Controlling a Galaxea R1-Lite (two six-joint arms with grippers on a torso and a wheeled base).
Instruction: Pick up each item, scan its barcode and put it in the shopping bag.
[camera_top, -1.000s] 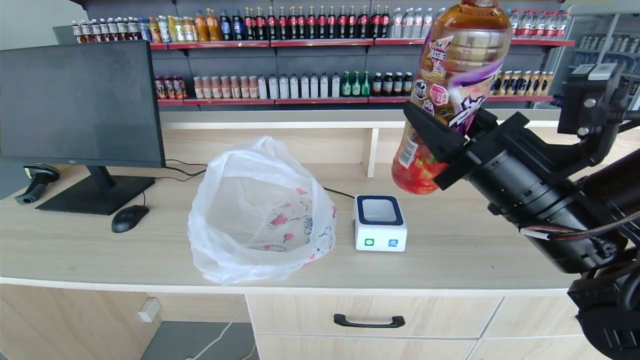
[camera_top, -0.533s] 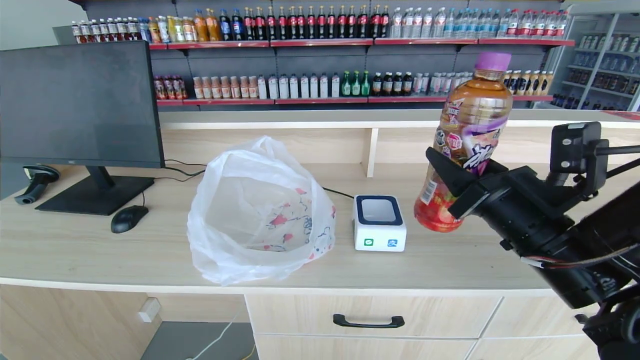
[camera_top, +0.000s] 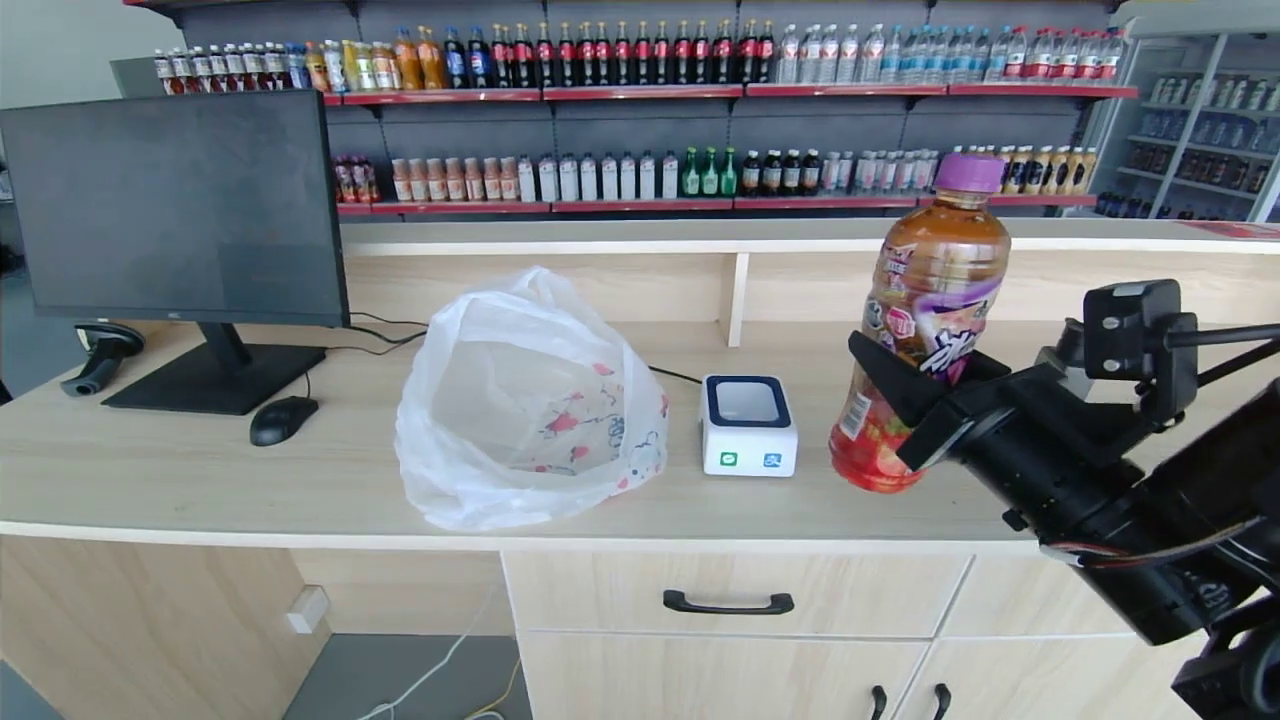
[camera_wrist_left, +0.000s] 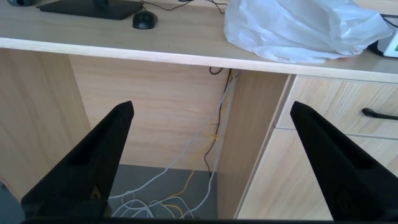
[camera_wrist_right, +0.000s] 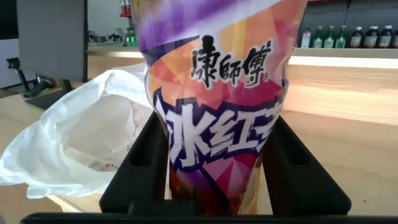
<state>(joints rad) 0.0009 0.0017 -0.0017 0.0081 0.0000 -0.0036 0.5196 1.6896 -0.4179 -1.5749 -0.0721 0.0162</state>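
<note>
Right gripper (camera_top: 920, 362) clamped on the upright iced-tea bottle (camera_top: 935, 270) (long axis vertical) near the counter's (camera_top: 200, 480) front edge; barcode scanner (camera_top: 749, 425) just beside it, toward the shopping bag (camera_top: 530, 400).

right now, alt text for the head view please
The right gripper holds a bottle nearly upright over the counter, right of a white scanner. A plastic bag sits left of the scanner, with a mouse and monitor further left.
</note>
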